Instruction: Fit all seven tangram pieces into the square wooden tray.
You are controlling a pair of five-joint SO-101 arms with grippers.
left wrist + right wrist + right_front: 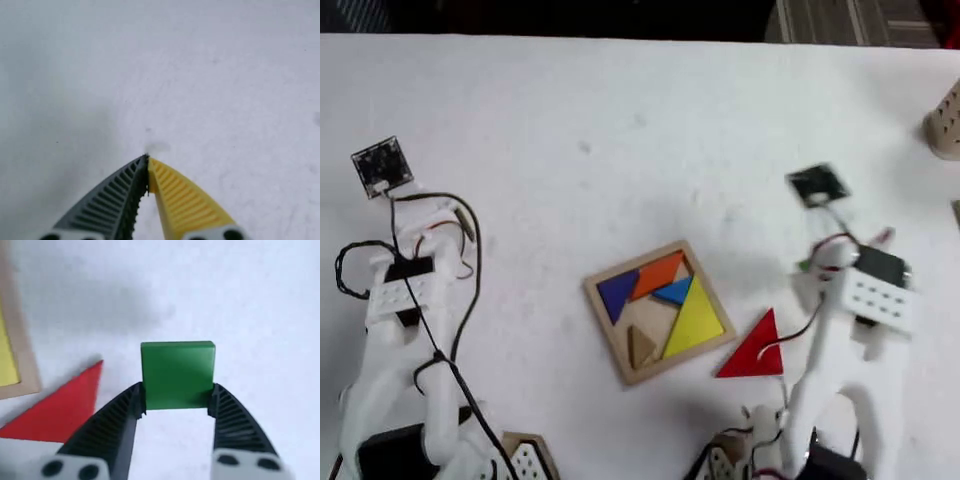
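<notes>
The square wooden tray [603, 279] lies mid-table holding a dark blue, an orange, a light blue, a yellow [694, 320] and a plain wooden piece. A red triangle [755, 348] rests on the table just right of the tray. My right gripper [176, 397] is shut on a green square [177, 374], a little beyond the red triangle [60, 400] and the tray's edge [22, 360]. A sliver of green [804, 266] shows under the right arm [865, 290]. My left gripper [146, 167] is shut with nothing in it, over bare white table at the far left.
The left arm [405, 290] stands well left of the tray, with cables draped along it. A tan pegged object [945, 125] sits at the far right edge. White tabletop stretches behind the tray.
</notes>
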